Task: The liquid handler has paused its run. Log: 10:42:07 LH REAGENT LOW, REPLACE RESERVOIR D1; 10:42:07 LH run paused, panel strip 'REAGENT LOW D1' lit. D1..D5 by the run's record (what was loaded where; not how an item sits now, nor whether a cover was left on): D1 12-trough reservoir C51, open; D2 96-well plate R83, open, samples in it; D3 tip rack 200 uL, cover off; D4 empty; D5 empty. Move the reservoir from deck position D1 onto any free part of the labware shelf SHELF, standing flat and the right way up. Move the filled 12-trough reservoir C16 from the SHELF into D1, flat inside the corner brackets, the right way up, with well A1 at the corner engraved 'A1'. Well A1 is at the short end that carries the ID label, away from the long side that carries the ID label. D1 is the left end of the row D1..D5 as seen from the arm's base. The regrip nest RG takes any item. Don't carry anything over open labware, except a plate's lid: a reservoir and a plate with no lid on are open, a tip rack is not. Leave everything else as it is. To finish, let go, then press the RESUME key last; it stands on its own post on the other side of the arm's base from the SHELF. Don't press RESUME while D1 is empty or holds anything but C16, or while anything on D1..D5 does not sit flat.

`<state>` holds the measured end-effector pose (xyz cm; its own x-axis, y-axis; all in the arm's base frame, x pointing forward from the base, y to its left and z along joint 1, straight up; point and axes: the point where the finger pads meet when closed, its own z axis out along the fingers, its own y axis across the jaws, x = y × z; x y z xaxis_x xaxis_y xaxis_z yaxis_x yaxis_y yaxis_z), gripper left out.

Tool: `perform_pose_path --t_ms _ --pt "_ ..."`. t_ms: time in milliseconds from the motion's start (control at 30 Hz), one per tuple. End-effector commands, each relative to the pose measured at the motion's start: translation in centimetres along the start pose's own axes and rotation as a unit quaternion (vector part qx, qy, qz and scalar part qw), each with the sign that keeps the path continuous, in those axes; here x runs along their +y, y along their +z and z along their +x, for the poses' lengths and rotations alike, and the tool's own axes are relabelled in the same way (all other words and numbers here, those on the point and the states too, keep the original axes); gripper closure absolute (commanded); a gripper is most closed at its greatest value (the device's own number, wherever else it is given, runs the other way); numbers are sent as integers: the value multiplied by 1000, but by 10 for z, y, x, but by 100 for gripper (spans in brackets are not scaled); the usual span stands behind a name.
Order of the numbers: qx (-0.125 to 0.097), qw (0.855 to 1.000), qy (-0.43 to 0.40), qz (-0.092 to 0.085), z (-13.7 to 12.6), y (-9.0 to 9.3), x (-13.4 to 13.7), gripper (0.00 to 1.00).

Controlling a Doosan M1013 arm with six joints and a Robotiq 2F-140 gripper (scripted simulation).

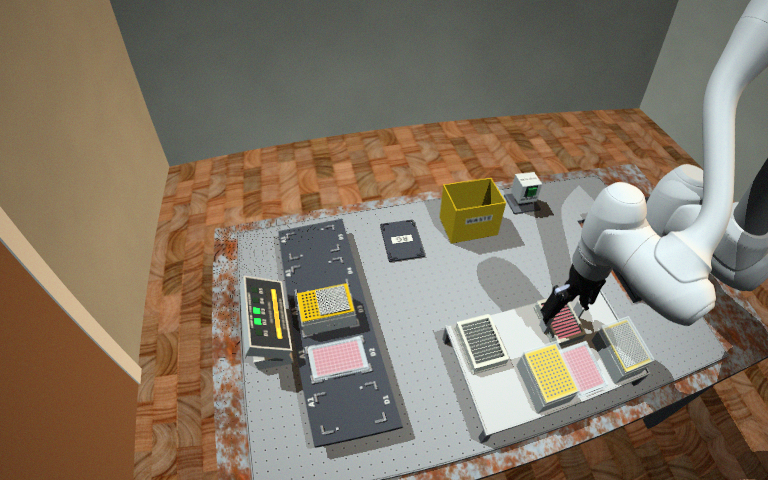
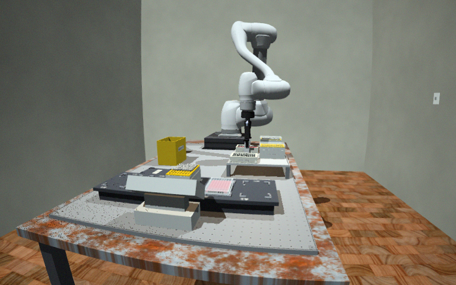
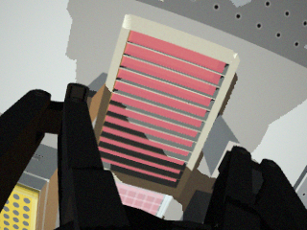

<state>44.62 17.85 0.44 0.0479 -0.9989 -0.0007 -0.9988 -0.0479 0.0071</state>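
Note:
The red-filled 12-trough reservoir C16 (image 1: pixel 565 323) (image 3: pixel 165 91) stands on the shelf (image 1: pixel 498 405), at the side towards the arm. My gripper (image 1: pixel 564 316) (image 2: pixel 247 146) (image 3: pixel 155 105) points down over it and is shut on its two long sides, both pads against the walls. Its ID label and engraving cannot be read here. The other reservoir, C51 (image 1: pixel 482 342) (image 2: pixel 243 158), with dark troughs, stands flat on the shelf's corner nearest the deck. Deck position D1 (image 1: pixel 353 410) (image 2: pixel 257 192) is empty, its corner brackets bare. The RESUME key (image 1: pixel 531 191) stands on its post beyond the waste bin.
A yellow tip rack (image 1: pixel 548 373), an open pink plate (image 1: pixel 585 369) and a covered tip rack (image 1: pixel 628 344) stand beside C16. The deck holds a pink plate (image 1: pixel 338 358) on D2 and a tip rack (image 1: pixel 325 302) on D3. Nest RG (image 1: pixel 403 251) is empty beside the waste bin (image 1: pixel 472 217).

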Motion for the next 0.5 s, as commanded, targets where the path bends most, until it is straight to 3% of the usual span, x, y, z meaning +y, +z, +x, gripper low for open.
perform_pose_path --t_ms 0,233,467 --pt "0 1000 0 0 0 0 0 100" --pt "0 1000 0 0 0 0 0 100" --pt "0 1000 0 0 0 -11 0 100"
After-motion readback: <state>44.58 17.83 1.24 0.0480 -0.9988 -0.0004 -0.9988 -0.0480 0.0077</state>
